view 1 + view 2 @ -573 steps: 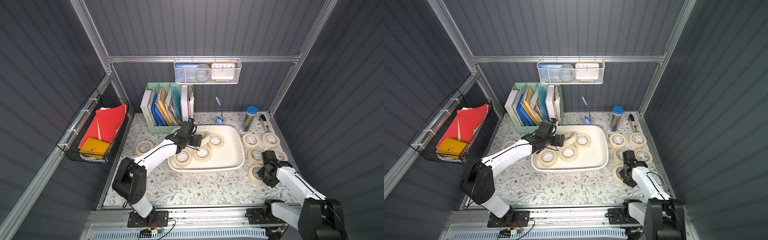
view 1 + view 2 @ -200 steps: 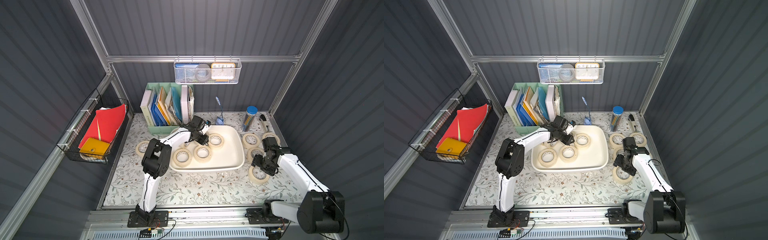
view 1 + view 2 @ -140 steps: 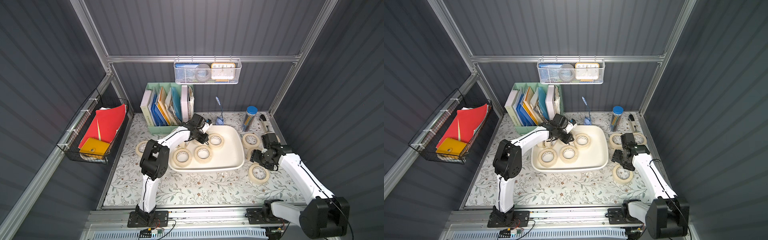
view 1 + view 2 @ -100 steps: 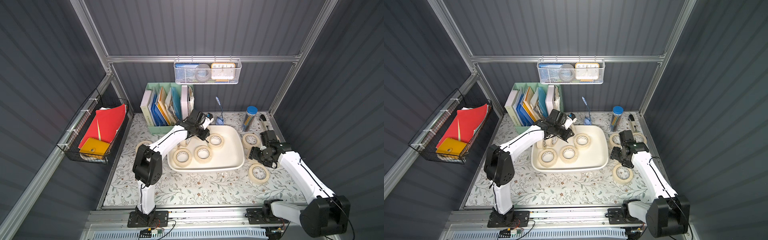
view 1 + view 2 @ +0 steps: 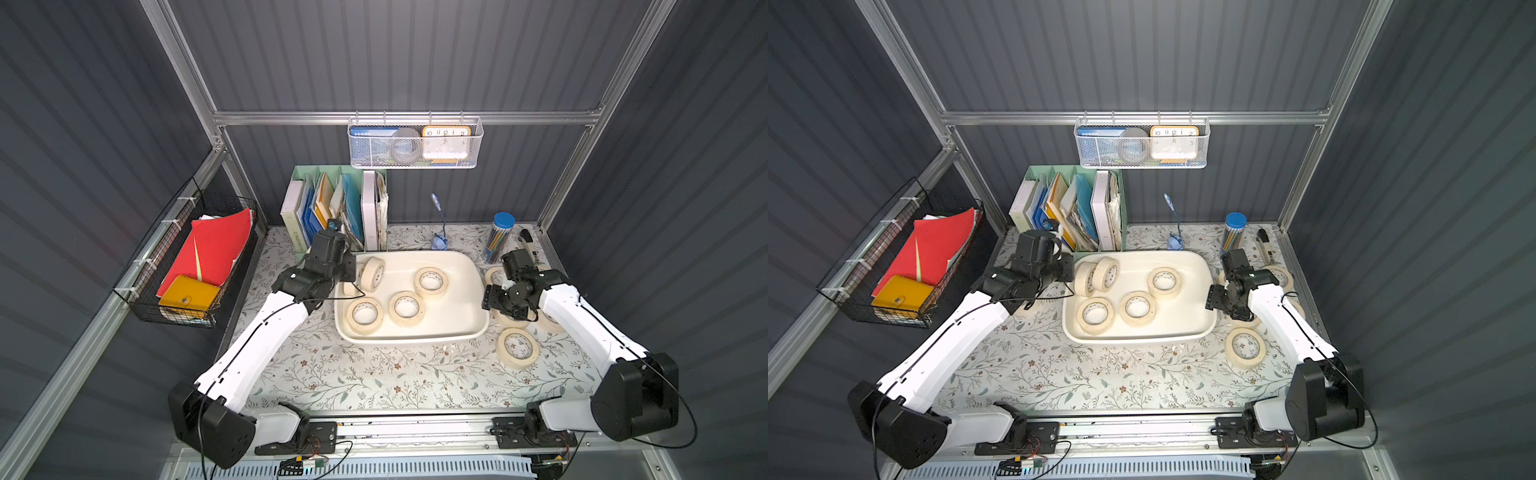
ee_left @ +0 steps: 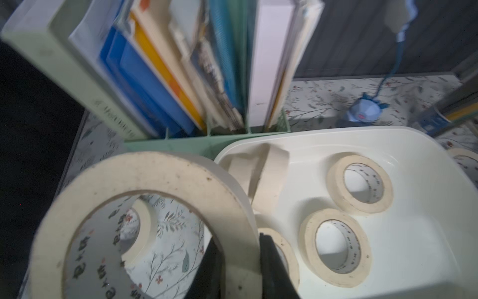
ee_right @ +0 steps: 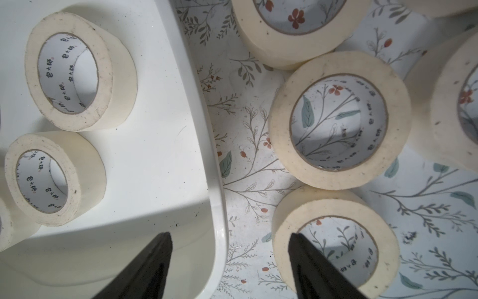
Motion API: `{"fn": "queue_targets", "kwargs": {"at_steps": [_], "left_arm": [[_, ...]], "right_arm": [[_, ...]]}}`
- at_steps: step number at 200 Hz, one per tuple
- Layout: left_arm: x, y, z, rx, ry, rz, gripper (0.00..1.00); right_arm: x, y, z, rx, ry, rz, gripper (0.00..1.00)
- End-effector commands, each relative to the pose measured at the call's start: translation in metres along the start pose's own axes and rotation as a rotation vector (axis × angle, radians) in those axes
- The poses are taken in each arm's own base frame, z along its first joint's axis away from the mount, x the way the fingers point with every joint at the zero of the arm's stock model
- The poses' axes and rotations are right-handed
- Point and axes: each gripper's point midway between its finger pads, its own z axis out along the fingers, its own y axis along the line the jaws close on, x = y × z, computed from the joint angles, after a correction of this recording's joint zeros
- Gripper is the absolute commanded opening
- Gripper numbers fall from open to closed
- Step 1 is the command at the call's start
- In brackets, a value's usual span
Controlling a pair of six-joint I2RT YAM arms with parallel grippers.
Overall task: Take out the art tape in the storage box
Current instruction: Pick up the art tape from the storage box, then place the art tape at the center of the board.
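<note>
One floral-patterned surface (image 5: 374, 374) carries everything. Toward its far side sits the large, shallow, off-white plastic storage box (image 5: 455, 309), rectangular with rounded corners.

The left claw (image 6: 238, 242) is clamped on the wall of one cream masking-tape roll with a white printed core (image 6: 144, 170). It holds the roll at the box's left rim near the far-left corner. The left wrist view shows floral print through the roll's hole, so it hangs mostly over the surface. In both top views the arm hides it.

The right claw (image 7: 229, 240) stands apart and empty above the box's right rim. Several rolls (image 5: 502, 353) lie flat on the surface just right of the box. Five rolls lie inside: three flat (image 5: 392, 309) and two on edge (image 5: 366, 272) in the far-left corner.

The step in hand looks like carrying a lifted roll out to the left. Next, the left claw should lower it onto bare surface left of the box and let go. The right claw could then reach for the nearest flat roll (image 5: 417, 284).
</note>
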Motion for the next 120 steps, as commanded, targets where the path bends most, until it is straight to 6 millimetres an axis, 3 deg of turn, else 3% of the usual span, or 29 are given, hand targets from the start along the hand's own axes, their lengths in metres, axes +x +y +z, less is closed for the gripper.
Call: {"fn": "queue_targets", "kwargs": {"at_steps": [1,25,57,92,120], "left_arm": [[0.033,0.049,-0.015,-0.162,0.001,-0.235,0.0],[0.085,0.097,-0.007,-0.283,0.04,-0.393,0.0],[0.137,0.131,0.028,-0.293,0.131,-0.604,0.0],[0.173,0.149,0.06,-0.3,0.163,-0.797,0.0],[0.183,0.161,0.077,-0.306,0.17,-0.852,0.0]], "right_arm": [[-0.006,0.013,-0.003,-0.041,0.004,-0.057,0.77],[-0.006,0.016,-0.003,-0.055,0.004,-0.065,0.77],[-0.005,0.021,-0.005,-0.066,0.012,-0.094,0.77],[-0.003,0.019,-0.01,-0.061,-0.001,-0.106,0.78],[0.001,0.016,-0.01,-0.058,-0.003,-0.106,0.78]]}}
